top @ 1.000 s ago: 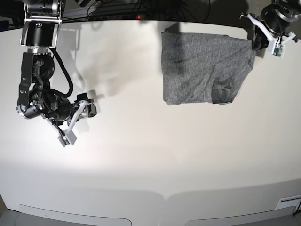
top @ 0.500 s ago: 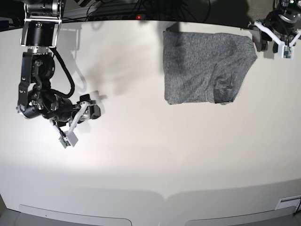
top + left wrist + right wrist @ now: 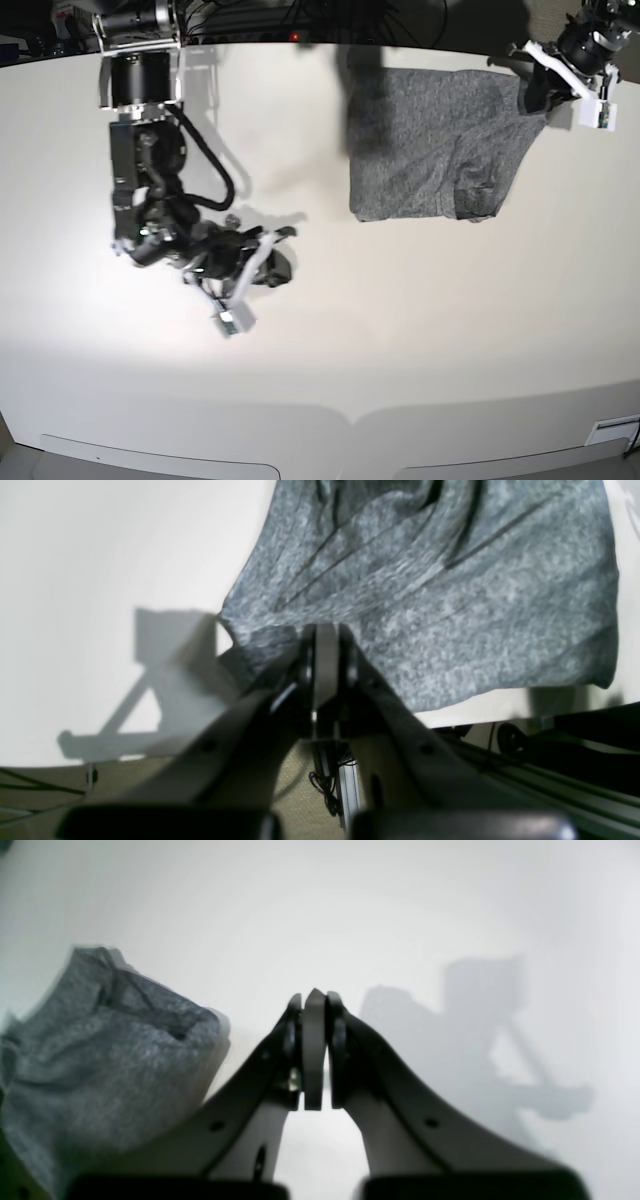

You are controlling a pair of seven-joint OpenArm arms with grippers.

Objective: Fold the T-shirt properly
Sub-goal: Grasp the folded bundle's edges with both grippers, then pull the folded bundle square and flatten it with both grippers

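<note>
The heather-grey T-shirt (image 3: 430,140) lies folded into a rough rectangle at the far right of the white table (image 3: 400,350). My left gripper (image 3: 535,95) is at the shirt's far right corner. In the left wrist view this gripper (image 3: 326,630) is shut, its tips hover over the shirt's (image 3: 450,605) edge, and creases run toward them. My right gripper (image 3: 280,258) hovers over bare table left of centre, well away from the shirt. In the right wrist view it (image 3: 314,995) is shut and empty, with the shirt (image 3: 100,1050) at the left edge.
Cables and a dark gap run along the table's far edge (image 3: 290,35), just behind the shirt. In the left wrist view, rails and cables (image 3: 500,740) show past that edge. Two grey panels (image 3: 160,462) sit at the front edge.
My right arm has swung from the table's left side toward the centre. My left gripper has shifted slightly left at the shirt's corner. The shirt slid a little toward the far right.
</note>
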